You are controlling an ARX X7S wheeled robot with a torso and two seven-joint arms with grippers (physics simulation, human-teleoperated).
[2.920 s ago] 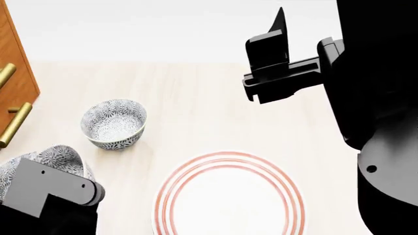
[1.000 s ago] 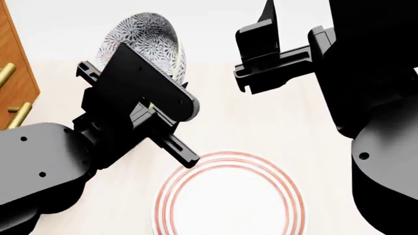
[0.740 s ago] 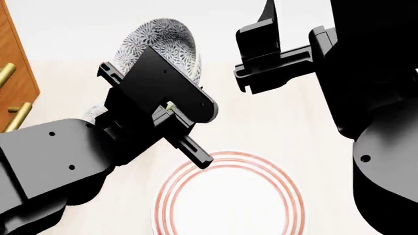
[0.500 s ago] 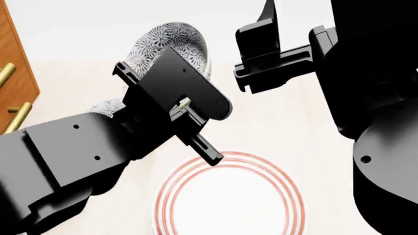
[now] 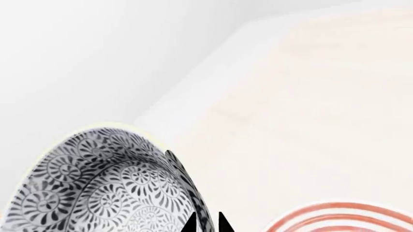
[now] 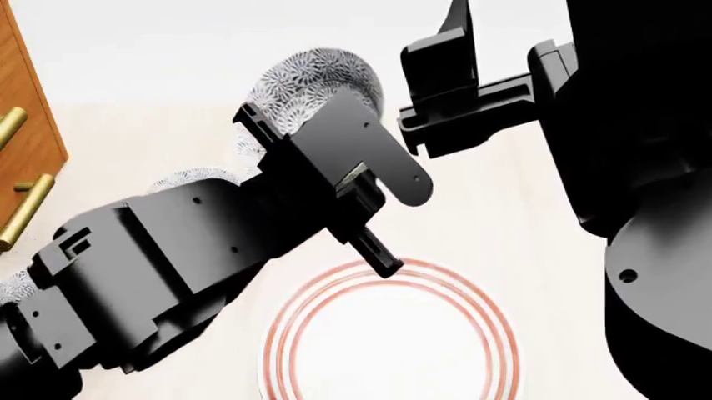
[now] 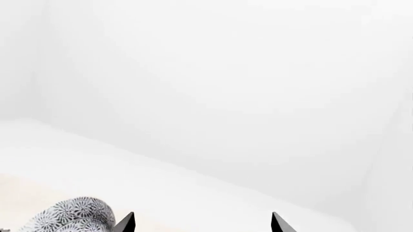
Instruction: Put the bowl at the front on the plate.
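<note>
My left gripper (image 5: 206, 223) has carried the bowl (image 6: 317, 83) further right since half a second ago, jaws pinched on its rim, holding it tilted in the air beyond the far edge of the plate (image 6: 389, 333). My right gripper (image 7: 202, 221) hovers raised, jaws spread, holding nothing.

Left arm reaches diagonally forward, raised off the tabletop (image 6: 534, 242); left gripper (image 5: 205, 223) is clamped on the rim of the bowl (image 5: 103, 188), one fingertip inside, one outside, bowl tilted. Right arm raised, right gripper (image 7: 202, 223) idle in the air with jaws wide apart, holding nothing.
</note>
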